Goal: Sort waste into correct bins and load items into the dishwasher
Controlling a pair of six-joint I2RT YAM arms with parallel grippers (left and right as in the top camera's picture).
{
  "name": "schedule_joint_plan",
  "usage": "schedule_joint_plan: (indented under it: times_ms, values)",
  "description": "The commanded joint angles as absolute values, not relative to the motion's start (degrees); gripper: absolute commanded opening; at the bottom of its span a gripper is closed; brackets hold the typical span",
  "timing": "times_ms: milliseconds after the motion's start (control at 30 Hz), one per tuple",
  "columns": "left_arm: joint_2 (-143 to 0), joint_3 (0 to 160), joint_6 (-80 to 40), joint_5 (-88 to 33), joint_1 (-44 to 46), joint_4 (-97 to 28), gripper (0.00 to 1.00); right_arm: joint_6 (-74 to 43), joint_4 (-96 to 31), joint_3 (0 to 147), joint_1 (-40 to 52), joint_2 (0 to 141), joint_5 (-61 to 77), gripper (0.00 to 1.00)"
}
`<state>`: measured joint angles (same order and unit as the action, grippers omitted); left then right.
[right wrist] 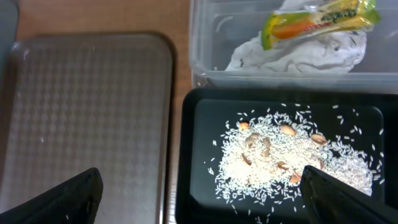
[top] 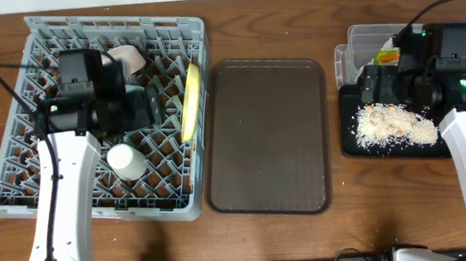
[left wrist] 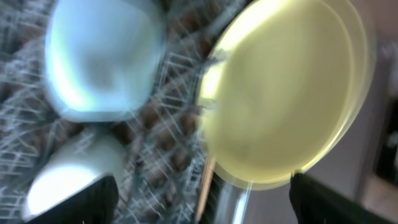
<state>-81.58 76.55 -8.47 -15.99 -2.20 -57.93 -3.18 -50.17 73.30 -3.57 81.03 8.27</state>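
The grey dish rack (top: 20,176) holds the yellow plate (top: 189,100) on edge, a white cup (top: 125,161) and a pale bowl (top: 127,59). My left gripper (top: 143,104) hovers open over the rack. The blurred left wrist view shows the plate (left wrist: 286,93), a light blue bowl (left wrist: 102,59), a white vessel (left wrist: 68,180) and a chopstick (left wrist: 207,186) between my open fingers (left wrist: 202,199). My right gripper (right wrist: 205,199) is open and empty above the black tray (right wrist: 205,124) of rice scraps (right wrist: 280,168). The clear tub (right wrist: 205,68) holds tissue (right wrist: 298,53) and the wrapper (right wrist: 317,22).
The flat brown serving tray (top: 267,136) lies between the rack and the bins, and shows in the right wrist view (right wrist: 87,112). The clear tub (top: 359,41) and black tray (top: 350,138) sit at the table's right side. Bare wood runs along the front.
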Motion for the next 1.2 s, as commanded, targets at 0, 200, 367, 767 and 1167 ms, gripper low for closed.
schedule_joint_plan:
  times_ms: [0, 200, 367, 767, 1167]
  values:
    - [-81.8, 76.8, -11.7, -6.6, -2.0, -64.8, 0.88, -0.3, -52.2, 74.0, -2.5, 80.8, 6.5, 0.99]
    - [-75.7, 70.5, -7.8, -6.6, 1.0, -65.7, 0.88, -4.0, -56.7, 71.2, -2.6, 79.0, 4.7, 0.99]
    - [-61.4, 60.7, -6.1, -6.3, 4.9, -57.1, 0.88, -4.9, -51.3, 61.7, -2.6, 69.8, 3.9, 0.99]
    - [-27.4, 47.1, -5.8, -3.2, 8.2, -50.1, 0.97, -4.9, -47.4, 48.6, -2.6, 37.9, 2.4, 0.99]
    - [-24.7, 47.1, -5.8, -3.2, 8.2, -50.5, 0.98, -4.9, -52.1, 48.6, -2.6, 34.5, 2.4, 0.99]
